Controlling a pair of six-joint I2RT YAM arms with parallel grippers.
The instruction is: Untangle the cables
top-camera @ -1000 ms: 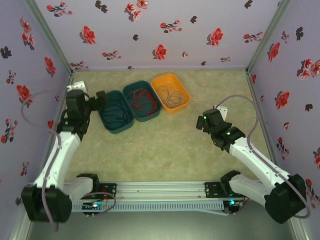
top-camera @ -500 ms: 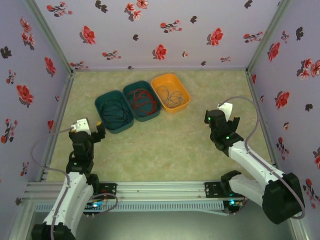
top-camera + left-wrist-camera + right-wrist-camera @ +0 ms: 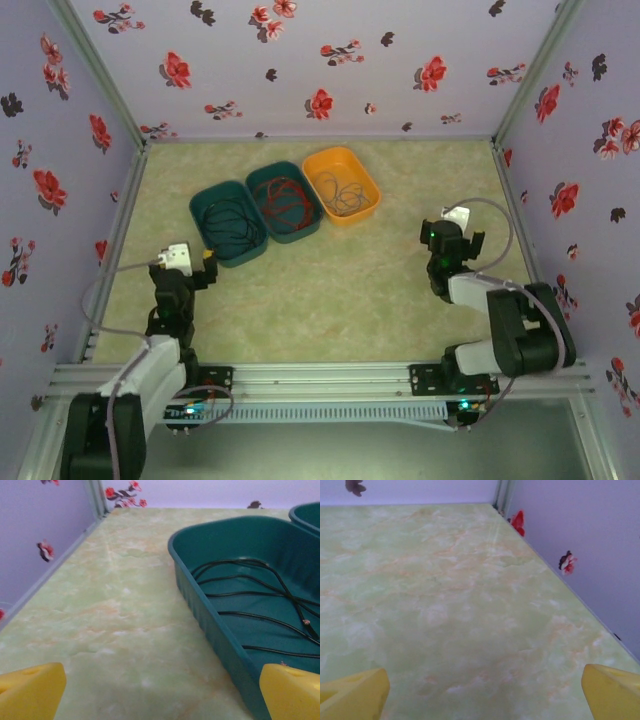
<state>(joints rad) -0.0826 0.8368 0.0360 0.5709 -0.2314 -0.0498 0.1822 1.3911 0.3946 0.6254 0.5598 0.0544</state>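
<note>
Marbled tabletop [image 3: 340,290], thin looped cables [image 3: 232,222]

2 teal trays [image 3: 207,237] and 1 orange tray [image 3: 352,220] sit side by side on a marbled table [image 3: 330,290] between flowered walls [image 3: 300,60].

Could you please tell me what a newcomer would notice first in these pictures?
A row of three trays stands out at the far middle of the table: the left teal tray holds black cables, the middle teal tray red cables, the orange tray light grey cables. Nearer the front edge, the left gripper and right gripper hang open and empty.
</note>
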